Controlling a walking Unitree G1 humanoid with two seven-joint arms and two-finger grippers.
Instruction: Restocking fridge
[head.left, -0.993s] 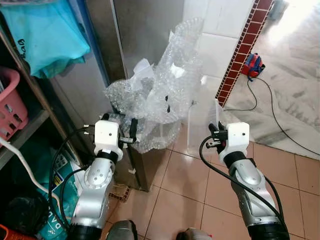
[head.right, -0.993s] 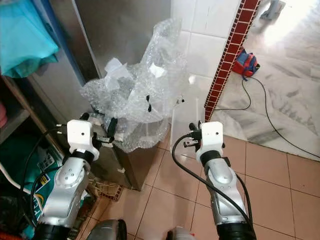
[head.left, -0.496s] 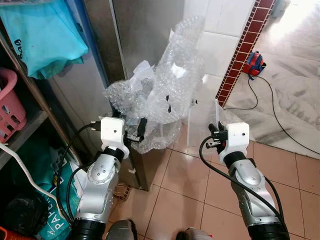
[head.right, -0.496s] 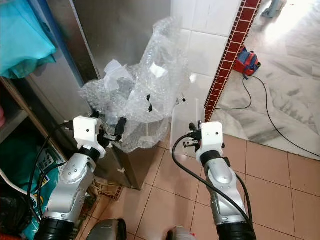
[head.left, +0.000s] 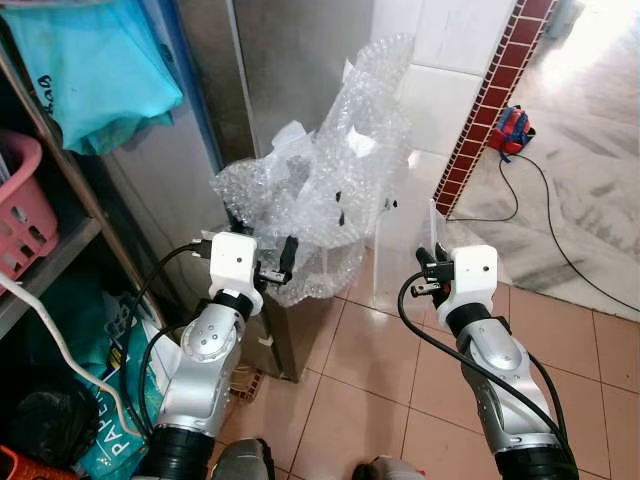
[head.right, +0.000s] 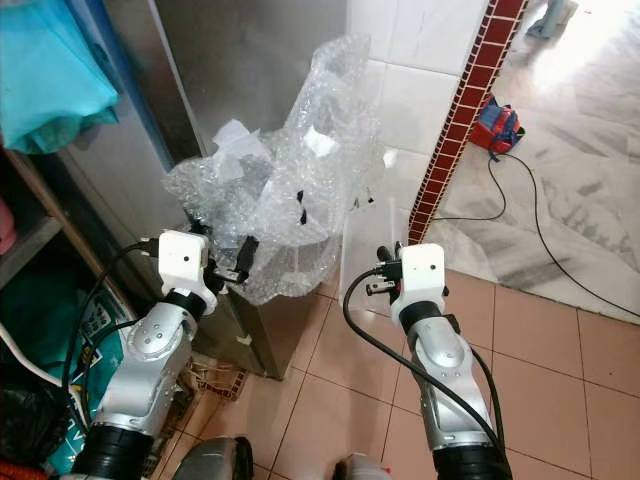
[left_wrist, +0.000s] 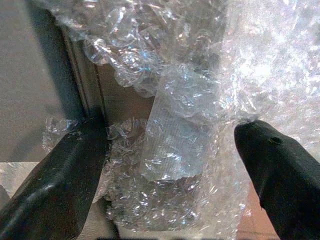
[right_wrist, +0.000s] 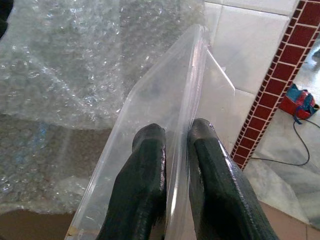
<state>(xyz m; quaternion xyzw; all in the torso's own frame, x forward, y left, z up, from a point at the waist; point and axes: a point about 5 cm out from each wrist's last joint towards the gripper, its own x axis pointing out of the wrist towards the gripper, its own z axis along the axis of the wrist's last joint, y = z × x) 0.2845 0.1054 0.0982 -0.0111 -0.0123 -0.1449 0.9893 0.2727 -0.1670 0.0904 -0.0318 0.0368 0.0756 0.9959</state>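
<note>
1. Clear plastic tray (right_wrist: 165, 130) sits clamped edge-on between my right gripper (right_wrist: 172, 150) fingers, beside the fridge (head.left: 290, 60).
2. My left gripper (left_wrist: 170, 150), jaws apart, faces bubble wrap (head.left: 320, 190); it could snag.
3. I judge the thin tray may slip.

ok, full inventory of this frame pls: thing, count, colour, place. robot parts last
bubble wrap: 1 heap, clear, hanging against the fridge
clear plastic tray: 1, transparent, standing on edge right of the fridge
fridge: 1, steel grey, behind the wrap
bag: 1, teal, on the shelf at left
basket: 1, pink, shelf at far left
small bag: 1, red and blue, floor by the brick strip
cable: 1, black, across the pale floor
left gripper: black fingers open, against the wrap
right gripper: black fingers shut on the tray's edge
</note>
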